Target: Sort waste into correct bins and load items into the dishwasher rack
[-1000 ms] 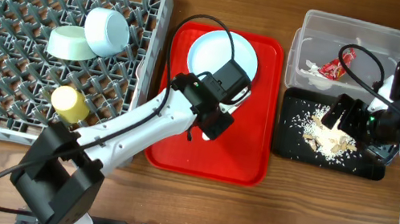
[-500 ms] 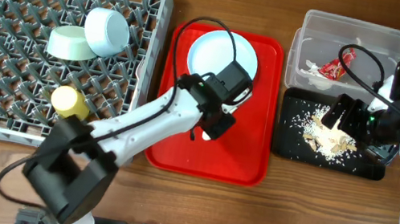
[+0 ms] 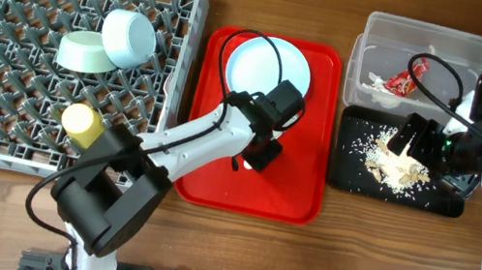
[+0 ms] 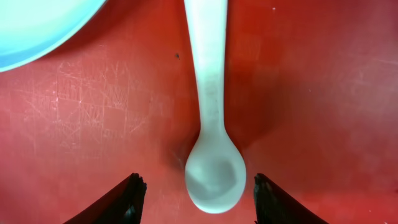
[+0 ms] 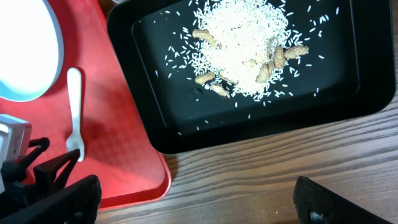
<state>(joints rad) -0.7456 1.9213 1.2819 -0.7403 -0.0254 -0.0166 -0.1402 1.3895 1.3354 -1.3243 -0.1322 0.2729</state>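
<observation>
The left arm has swung round, lowering the left claw (image 4: 196, 193) towards the red tray (image 3: 297, 184). It hangs open and empty, fingers either side of the spoon (image 4: 211, 124), which lies flat mid-tray beside the plate (image 3: 258, 59). A pickup looks ready. The right claw (image 5: 196, 202) hangs open and empty, just right of the red tray.

Left end effector (image 3: 255, 154) hovers over red tray (image 3: 299, 186) near white plate (image 3: 258, 59).

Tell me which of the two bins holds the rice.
The shallow black tray: rice and peanuts lie scattered in it. The clear tub beside it holds a red wrapper instead.
</observation>
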